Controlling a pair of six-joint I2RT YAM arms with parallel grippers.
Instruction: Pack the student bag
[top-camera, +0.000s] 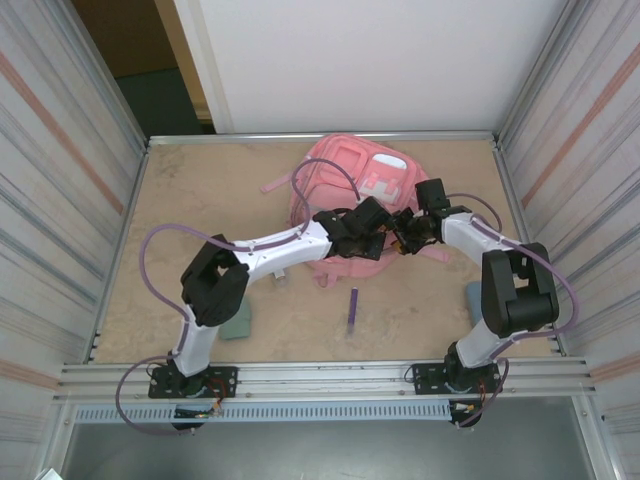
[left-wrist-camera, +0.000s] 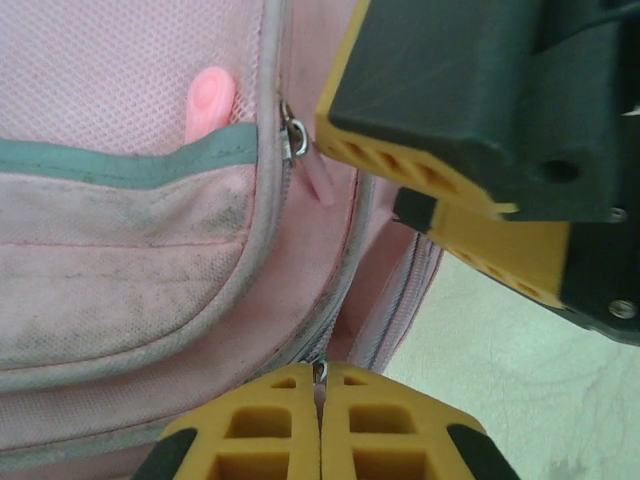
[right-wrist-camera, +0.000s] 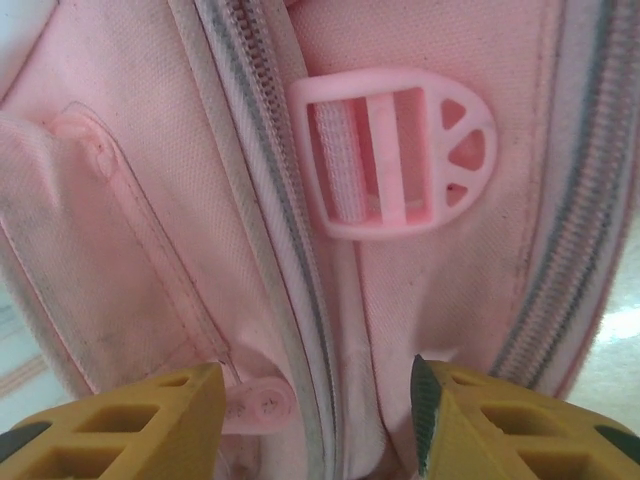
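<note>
Grey-green pad (top-camera: 237, 322) lies near-left on the table (top-camera: 200, 200), just beside the left arm's elbow. Left gripper (left-wrist-camera: 320, 385) is at the student bag (top-camera: 345, 180). Its pads are pressed fully together, pinching a zip pull (left-wrist-camera: 320, 374) on the bag's side seam. The bag lies at far centre of the table, front pockets up, with the white-and-pink patch (top-camera: 385, 175) on its right part. Left wrist view: a grey-trimmed pocket, a pink tab (left-wrist-camera: 208, 105) in the mesh above it, and a second zip pull (left-wrist-camera: 320, 178) hanging to its right. Purple pen (top-camera: 353, 310) lies nearer than the bag, apart from it. Right gripper (right-wrist-camera: 315, 385) is at the bag's near-right edge, jaws wide, nothing held. Its fingers straddle a zip track, with a clear-pink pull (right-wrist-camera: 255, 405) just beside one finger and a pink buckle (right-wrist-camera: 395, 150) beyond. Blue-grey item (top-camera: 473, 297) sits near-right, by the right arm.
</note>
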